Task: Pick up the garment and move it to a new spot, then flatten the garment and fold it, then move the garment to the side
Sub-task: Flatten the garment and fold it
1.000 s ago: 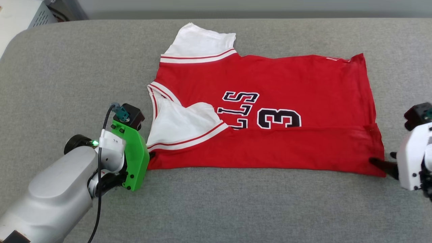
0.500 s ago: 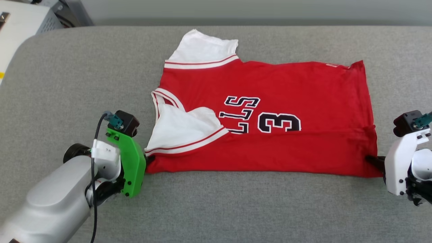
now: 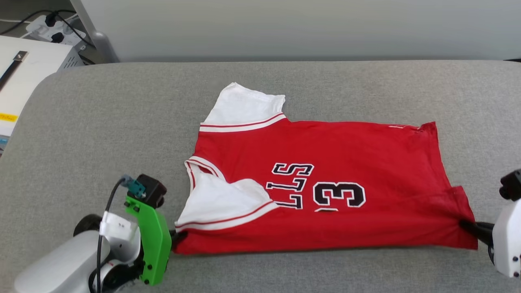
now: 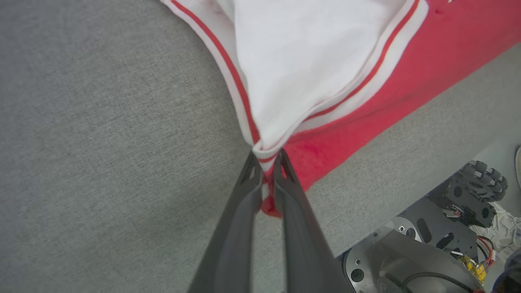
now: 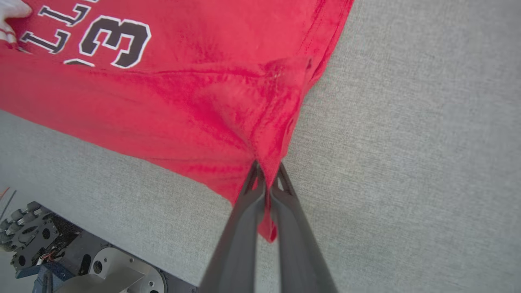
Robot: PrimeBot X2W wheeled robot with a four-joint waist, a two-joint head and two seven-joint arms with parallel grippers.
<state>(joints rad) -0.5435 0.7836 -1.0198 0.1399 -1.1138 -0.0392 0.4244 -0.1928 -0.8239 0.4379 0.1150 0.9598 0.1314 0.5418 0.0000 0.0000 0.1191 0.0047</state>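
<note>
The garment [image 3: 325, 162], a red jersey with white sleeves and black lettering, lies spread sideways on the grey cushion, its near long edge folded over onto the front. My left gripper [image 3: 178, 237] is shut on the near left corner, where the white sleeve's striped trim meets red cloth [image 4: 266, 156]. My right gripper [image 3: 468, 226] is shut on the near right hem corner [image 5: 266, 171]. In both wrist views red fabric is pinched between the dark fingers. The far white sleeve [image 3: 244, 106] lies flat at the back left.
The grey cushioned surface [image 3: 101, 134] stretches wide on both sides of the jersey. A white box [image 3: 24, 69] and a power strip with cables [image 3: 49, 28] sit beyond its back left corner. The robot's wheeled base [image 4: 427, 244] shows below the cushion's near edge.
The head camera has tilted up, so the whole scene sits lower in view and the back wall shows. The left gripper keeps its hold on the jersey's near left corner, and the right gripper has closed on the near right corner.
</note>
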